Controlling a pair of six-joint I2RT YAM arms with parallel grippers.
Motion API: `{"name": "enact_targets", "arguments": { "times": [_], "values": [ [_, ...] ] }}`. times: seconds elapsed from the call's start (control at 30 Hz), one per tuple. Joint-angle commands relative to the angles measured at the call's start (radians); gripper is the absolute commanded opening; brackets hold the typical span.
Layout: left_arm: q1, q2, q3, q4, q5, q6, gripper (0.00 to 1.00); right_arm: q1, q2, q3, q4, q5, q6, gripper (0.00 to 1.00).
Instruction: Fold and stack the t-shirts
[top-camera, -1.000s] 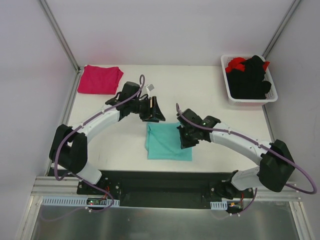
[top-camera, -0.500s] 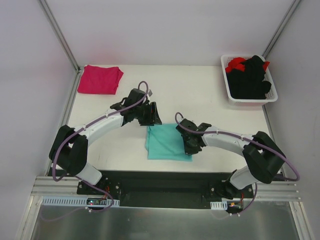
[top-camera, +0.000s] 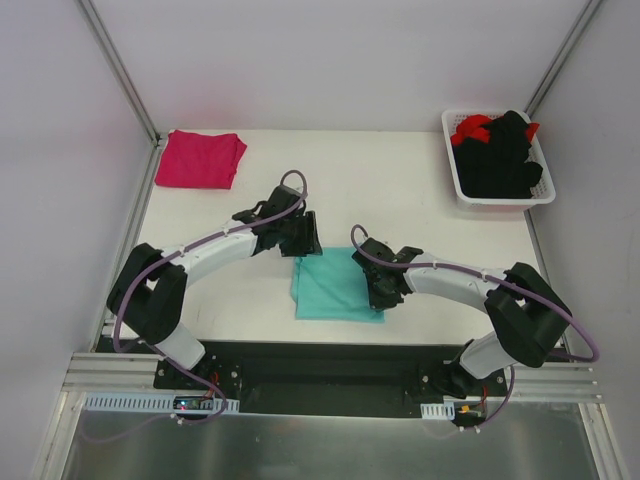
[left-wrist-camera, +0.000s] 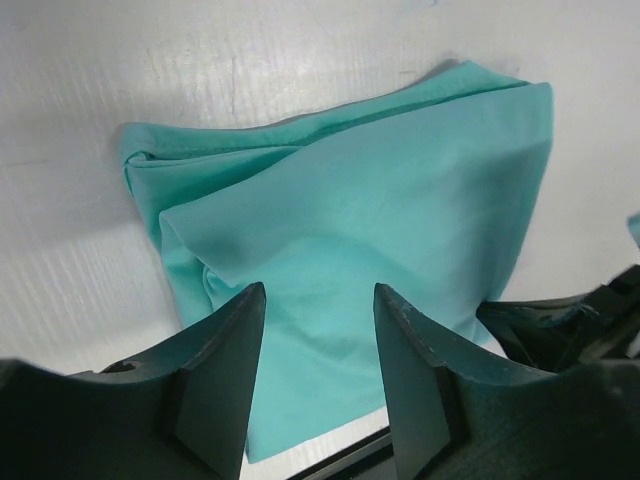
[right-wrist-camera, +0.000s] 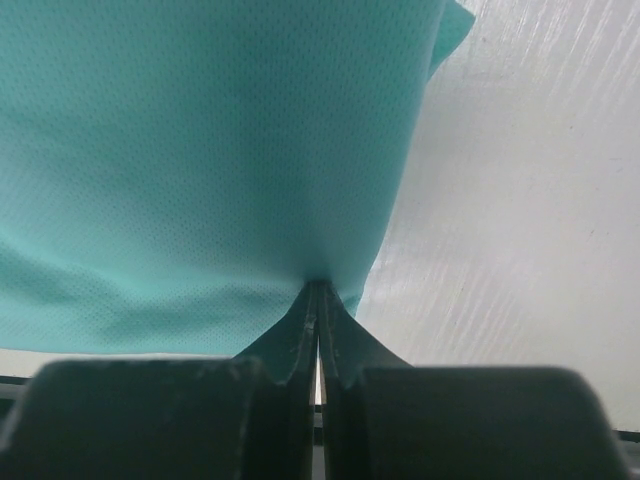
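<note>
The teal t-shirt (top-camera: 335, 288) lies folded in a rectangle near the table's front middle; it also fills the left wrist view (left-wrist-camera: 370, 210) and the right wrist view (right-wrist-camera: 200, 150). My left gripper (top-camera: 304, 238) is open and hovers over the shirt's far edge, its jaws apart above the cloth (left-wrist-camera: 318, 330). My right gripper (top-camera: 378, 287) is shut at the shirt's right edge, the fingertips (right-wrist-camera: 318, 290) touching the cloth's fold; I cannot tell if cloth is pinched. The magenta-pink t-shirt (top-camera: 200, 158) lies folded at the far left corner.
A white basket (top-camera: 458, 180) at the far right holds black and red garments (top-camera: 505, 150). Metal frame posts stand at both back corners. The table's front edge runs just below the teal shirt.
My left gripper has moved down over the teal shirt's far edge. My right gripper has drawn in to the shirt's right edge, its elbow folded back.
</note>
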Motion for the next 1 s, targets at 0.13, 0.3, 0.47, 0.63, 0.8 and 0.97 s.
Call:
{"name": "enact_targets", "arguments": {
  "times": [0.13, 0.3, 0.47, 0.63, 0.8, 0.97],
  "values": [
    [-0.013, 0.075, 0.034, -0.008, -0.039, -0.018, 0.44, 0.0, 0.014, -0.013, 0.029, 0.012, 0.011, 0.01],
    [-0.034, 0.055, 0.046, -0.007, -0.06, -0.035, 0.44, 0.0, 0.019, -0.012, 0.031, 0.012, 0.011, 0.01],
    [-0.034, 0.081, 0.063, -0.005, -0.042, -0.043, 0.43, 0.002, 0.031, -0.009, 0.034, 0.004, 0.011, 0.01],
    [-0.042, 0.043, 0.06, -0.004, -0.044, -0.063, 0.43, 0.002, 0.036, -0.007, 0.041, 0.004, 0.008, 0.01],
    [-0.043, 0.04, 0.06, -0.004, -0.049, -0.074, 0.43, 0.002, 0.062, -0.021, 0.073, -0.015, 0.011, 0.01],
    [-0.052, 0.057, 0.078, -0.001, -0.043, -0.086, 0.42, 0.0, 0.097, -0.038, 0.117, -0.034, 0.02, 0.01]
  ]
}}
